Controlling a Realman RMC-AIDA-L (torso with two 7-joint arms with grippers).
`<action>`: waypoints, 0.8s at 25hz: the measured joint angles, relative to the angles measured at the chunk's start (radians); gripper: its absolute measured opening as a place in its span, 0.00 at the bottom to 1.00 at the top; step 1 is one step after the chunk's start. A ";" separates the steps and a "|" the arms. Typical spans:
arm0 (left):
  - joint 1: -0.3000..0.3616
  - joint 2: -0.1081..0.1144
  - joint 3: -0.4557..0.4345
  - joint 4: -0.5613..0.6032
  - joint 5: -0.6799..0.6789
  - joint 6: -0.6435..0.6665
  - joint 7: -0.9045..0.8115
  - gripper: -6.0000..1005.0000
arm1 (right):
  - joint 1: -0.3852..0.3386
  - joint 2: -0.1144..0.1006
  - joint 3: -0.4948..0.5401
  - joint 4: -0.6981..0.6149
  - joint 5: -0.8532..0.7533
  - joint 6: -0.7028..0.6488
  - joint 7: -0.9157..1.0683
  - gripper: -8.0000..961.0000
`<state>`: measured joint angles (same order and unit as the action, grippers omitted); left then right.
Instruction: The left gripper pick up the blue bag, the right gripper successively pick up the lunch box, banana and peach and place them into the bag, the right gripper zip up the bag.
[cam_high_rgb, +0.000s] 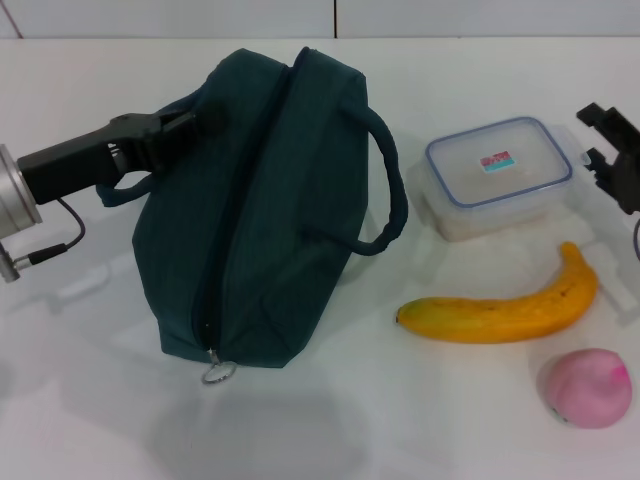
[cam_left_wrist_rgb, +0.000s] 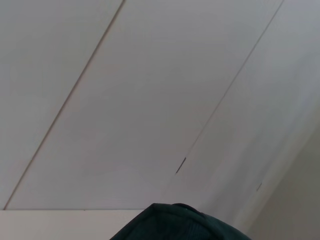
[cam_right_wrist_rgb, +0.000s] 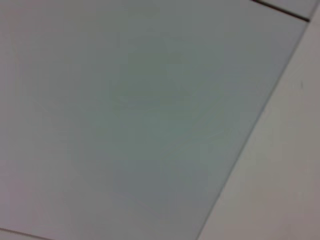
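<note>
Blue bag (cam_high_rgb: 270, 210) is lying on its side on the white table (cam_high_rgb: 100, 400), its zipper running along the top seam down to a metal pull ring (cam_high_rgb: 218, 373) at the near end, and the zipper is looking shut along the length that shows. The left gripper (cam_high_rgb: 178, 122) is reaching in from the robot's left and touching the bag's far upper corner, where one carrying strap (cam_high_rgb: 125, 190) is looping just beneath its black fingers; the jaws are sitting narrow around that corner, though whether they are truly pinching fabric is hard to tell. In the left wrist view only a dark edge of the bag (cam_left_wrist_rgb: 177, 222) is showing against a pale wall. To the right of this gripper, beyond the bag's second strap (cam_high_rgb: 390, 190), the lunch box (cam_high_rgb: 498, 175) is resting with its clear lid on. Nearer than the lunch box, the banana (cam_high_rgb: 500, 310) is lying crosswise, and the peach (cam_high_rgb: 588, 387) is sitting just beside the banana's stem end. The right gripper (cam_high_rgb: 612, 150) is hovering at the robot's far right, close beside the lunch box; its jaws are open.
</note>
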<state>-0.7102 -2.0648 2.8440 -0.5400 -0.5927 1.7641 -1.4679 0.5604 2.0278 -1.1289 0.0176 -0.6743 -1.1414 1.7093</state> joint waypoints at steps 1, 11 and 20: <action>0.000 0.000 0.000 0.000 0.000 0.000 0.004 0.05 | 0.008 0.000 0.000 0.010 0.000 0.003 0.003 0.73; -0.001 -0.011 0.000 0.000 0.013 0.000 0.027 0.05 | 0.071 0.000 0.001 0.043 -0.021 0.018 0.053 0.72; -0.003 -0.014 0.000 0.000 0.023 0.001 0.036 0.05 | 0.088 0.000 -0.001 0.045 -0.024 0.019 0.060 0.72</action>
<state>-0.7135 -2.0792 2.8440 -0.5399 -0.5693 1.7654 -1.4320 0.6479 2.0279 -1.1298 0.0631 -0.6986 -1.1228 1.7688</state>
